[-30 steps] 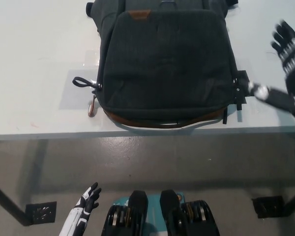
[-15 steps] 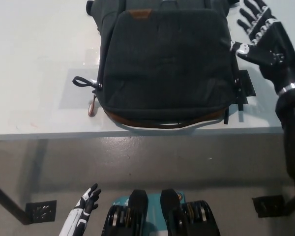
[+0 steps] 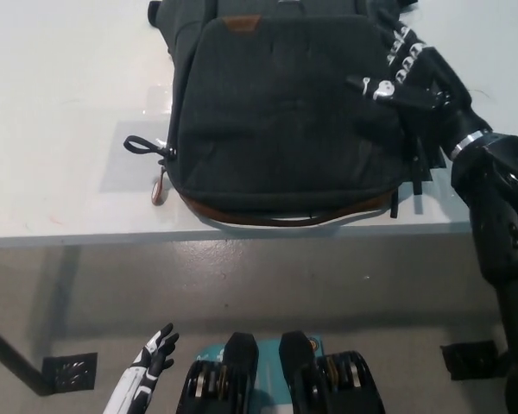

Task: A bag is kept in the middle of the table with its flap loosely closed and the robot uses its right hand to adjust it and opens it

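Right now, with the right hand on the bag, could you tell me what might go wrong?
The bag sits on the table close to its near edge, so a pull toward the robot might tip it off. The right hand sits at the bag's side, not squarely on the flap, so it may shove the bag.

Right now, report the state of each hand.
Left hand: open, holding nothing, low beside the robot's body, below the table.
Right hand: resting on the bag at its upper right edge; open, holding nothing.
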Controlling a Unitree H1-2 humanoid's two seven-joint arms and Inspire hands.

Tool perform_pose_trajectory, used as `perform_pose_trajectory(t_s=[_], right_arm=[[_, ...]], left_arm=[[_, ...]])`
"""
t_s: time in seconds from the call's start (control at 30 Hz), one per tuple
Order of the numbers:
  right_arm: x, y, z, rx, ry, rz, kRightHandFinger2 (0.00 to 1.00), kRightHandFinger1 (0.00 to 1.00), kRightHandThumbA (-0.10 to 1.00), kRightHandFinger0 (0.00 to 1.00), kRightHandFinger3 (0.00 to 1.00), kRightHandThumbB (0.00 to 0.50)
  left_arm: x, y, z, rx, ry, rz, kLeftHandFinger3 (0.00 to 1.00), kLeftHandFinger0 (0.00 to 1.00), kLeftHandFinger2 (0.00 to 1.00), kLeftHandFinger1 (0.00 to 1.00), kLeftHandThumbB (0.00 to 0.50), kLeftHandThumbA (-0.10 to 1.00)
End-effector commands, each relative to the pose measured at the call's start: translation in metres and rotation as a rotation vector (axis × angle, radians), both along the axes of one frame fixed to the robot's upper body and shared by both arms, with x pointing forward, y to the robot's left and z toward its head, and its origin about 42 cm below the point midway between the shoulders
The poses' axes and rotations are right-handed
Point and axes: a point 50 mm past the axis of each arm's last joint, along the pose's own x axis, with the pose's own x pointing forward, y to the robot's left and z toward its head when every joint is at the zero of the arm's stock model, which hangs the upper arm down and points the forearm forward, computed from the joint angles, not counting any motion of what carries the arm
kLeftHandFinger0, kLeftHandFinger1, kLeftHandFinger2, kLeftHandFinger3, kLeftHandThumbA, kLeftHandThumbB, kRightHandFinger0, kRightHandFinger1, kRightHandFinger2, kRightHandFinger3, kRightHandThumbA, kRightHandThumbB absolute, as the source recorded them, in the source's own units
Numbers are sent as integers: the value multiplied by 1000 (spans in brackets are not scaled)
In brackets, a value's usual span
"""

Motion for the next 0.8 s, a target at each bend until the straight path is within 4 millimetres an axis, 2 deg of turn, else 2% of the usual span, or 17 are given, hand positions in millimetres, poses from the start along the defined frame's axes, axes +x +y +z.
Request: perform_pose_trajectory(t_s=[0.0,0.13,0.17,0.2,0.23,0.27,0.3,0.33,0.37,0.4,0.43,0.47,0.5,0.57,0.67,0.7,0.77], right_arm=[[9,19,24,-46,-98,111,1000,1000,1000,1000,1000,393],[7,24,20,-52,-104,147,1000,1000,1000,1000,1000,367],[6,24,19,-60,-103,145,1000,1000,1000,1000,1000,389],[4,24,17,-73,-106,147,1000,1000,978,1000,1000,393],[1,25,15,-98,-108,143,1000,1000,881,1000,1000,389],[1,25,14,-82,-81,141,927,879,581,863,1000,388],[3,26,11,-72,-46,120,529,530,264,510,539,363],[4,27,11,-102,-56,85,513,410,195,358,545,390],[3,30,12,-197,-100,11,438,275,42,124,356,355],[0,33,14,-281,-146,-37,367,175,-94,5,224,294],[-1,35,15,-285,-156,-48,473,226,-100,0,356,224],[-3,36,15,-279,-158,-59,599,300,-100,0,540,162],[-3,36,16,-279,-161,-65,693,368,-100,0,665,137],[-4,36,18,-290,-176,-79,757,438,-100,0,752,113],[-7,37,22,-331,-222,-89,754,453,-100,11,751,106],[-8,37,24,-347,-239,-96,725,419,-100,1,766,105],[-9,38,25,-356,-233,-112,733,420,-100,0,777,103]], left_arm=[[2,2,12,-7,-51,-21,1000,1000,1000,1000,82,1000],[4,3,11,-2,-54,-19,1000,1000,1000,1000,96,1000],[5,3,12,-3,-54,-21,1000,1000,1000,1000,89,1000],[5,3,12,-2,-56,-23,1000,1000,1000,1000,77,1000],[6,3,13,0,-59,-25,1000,1000,1000,1000,74,1000],[7,3,13,2,-62,-28,1000,1000,1000,1000,68,1000],[7,3,13,4,-66,-32,1000,1000,1000,1000,68,1000],[8,4,13,4,-67,-34,1000,1000,1000,1000,69,1000],[8,4,12,5,-65,-34,1000,1000,1000,1000,71,1000],[8,5,13,8,-66,-34,1000,1000,1000,1000,79,1000],[8,5,13,6,-65,-33,1000,1000,1000,1000,79,1000],[9,5,13,5,-66,-32,1000,1000,1000,1000,76,1000],[10,5,14,5,-68,-32,1000,1000,1000,1000,75,1000],[10,4,14,3,-66,-34,1000,1000,1000,1000,58,1000],[12,5,15,-3,-61,-31,1000,1000,1000,1000,61,1000],[13,5,16,3,-66,-32,1000,1000,1000,1000,59,1000],[14,5,17,8,-68,-36,1000,1000,1000,1000,68,1000]])
